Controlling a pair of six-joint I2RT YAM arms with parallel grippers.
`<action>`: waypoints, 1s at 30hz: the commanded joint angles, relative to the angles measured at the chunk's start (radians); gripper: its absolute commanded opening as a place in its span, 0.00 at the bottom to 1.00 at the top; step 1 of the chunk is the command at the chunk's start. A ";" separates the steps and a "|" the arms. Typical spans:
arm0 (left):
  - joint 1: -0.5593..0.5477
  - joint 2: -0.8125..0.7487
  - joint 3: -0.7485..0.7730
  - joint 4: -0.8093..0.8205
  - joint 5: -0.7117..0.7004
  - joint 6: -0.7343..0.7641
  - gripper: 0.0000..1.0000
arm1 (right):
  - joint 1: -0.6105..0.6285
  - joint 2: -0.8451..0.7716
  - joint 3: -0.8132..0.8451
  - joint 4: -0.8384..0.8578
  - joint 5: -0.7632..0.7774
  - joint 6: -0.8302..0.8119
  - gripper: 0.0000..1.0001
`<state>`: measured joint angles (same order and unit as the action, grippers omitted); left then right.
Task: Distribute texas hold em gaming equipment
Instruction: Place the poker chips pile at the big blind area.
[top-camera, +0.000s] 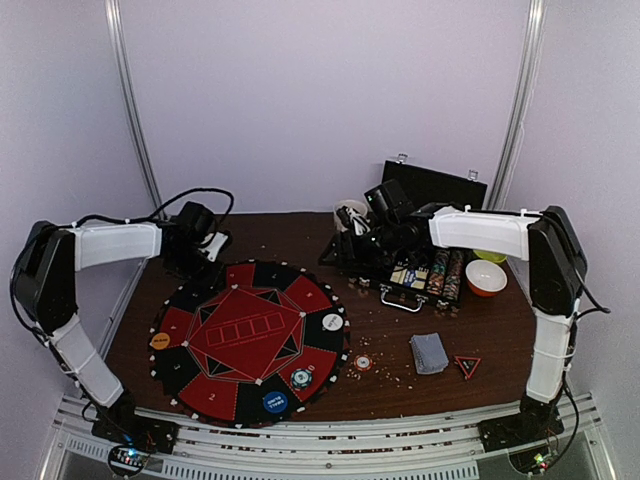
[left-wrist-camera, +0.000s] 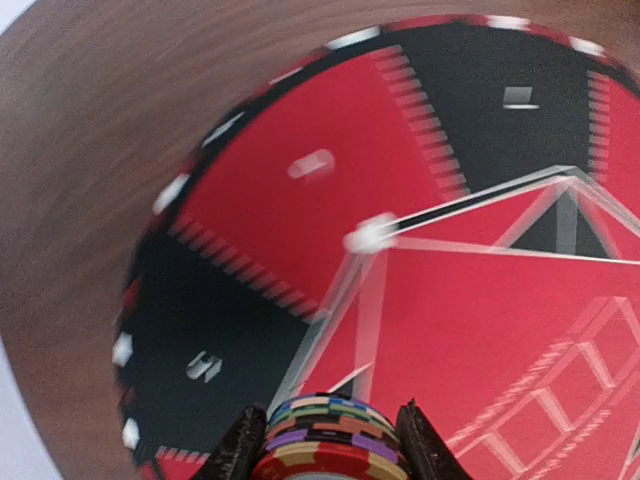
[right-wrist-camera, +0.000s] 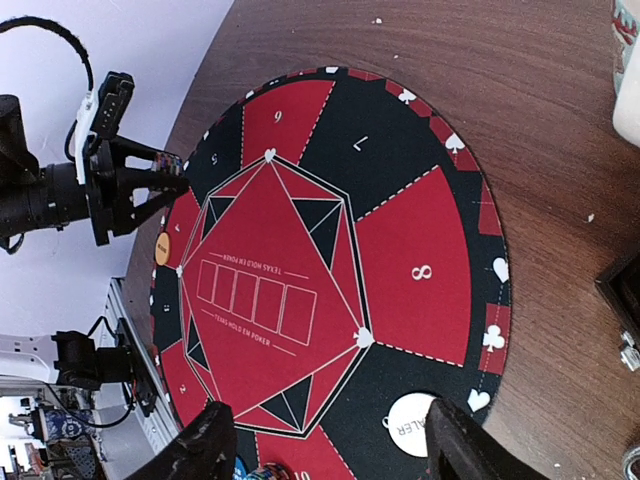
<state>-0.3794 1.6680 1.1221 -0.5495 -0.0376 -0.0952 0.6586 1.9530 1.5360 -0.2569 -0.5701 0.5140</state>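
Left wrist view is pretty smeared, but my left hand (left-wrist-camera: 330, 452) is clamped on a stack of striped poker chips (left-wrist-camera: 330, 432) above the round hold'em mat (left-wrist-camera: 480, 330), I think near its far-left rim. Right hand (right-wrist-camera: 330, 450) hangs by the chip case (top-camera: 430, 272), fingers apart, holding nothing. The card deck (top-camera: 429, 352) lies on the desk (top-camera: 500, 340), right of the mat.

table (top-camera: 500, 330) brown wood | round mat (top-camera: 250, 335) beneath left jaws, ahead of right jaws | chip case (top-camera: 425, 278) beside right jaws | card deck (top-camera: 429, 352), red triangle (top-camera: 466, 365) well apart from both
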 joint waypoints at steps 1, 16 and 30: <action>0.096 -0.068 -0.072 -0.078 -0.081 -0.194 0.00 | -0.004 -0.076 0.005 -0.086 0.069 -0.106 0.67; 0.250 -0.081 -0.228 -0.021 -0.197 -0.392 0.00 | -0.020 -0.158 -0.057 -0.152 0.150 -0.235 0.67; 0.252 -0.050 -0.288 0.019 -0.206 -0.440 0.00 | -0.026 -0.146 -0.034 -0.159 0.150 -0.238 0.68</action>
<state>-0.1364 1.6016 0.8528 -0.5827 -0.2382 -0.5106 0.6369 1.8179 1.4902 -0.3927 -0.4370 0.2901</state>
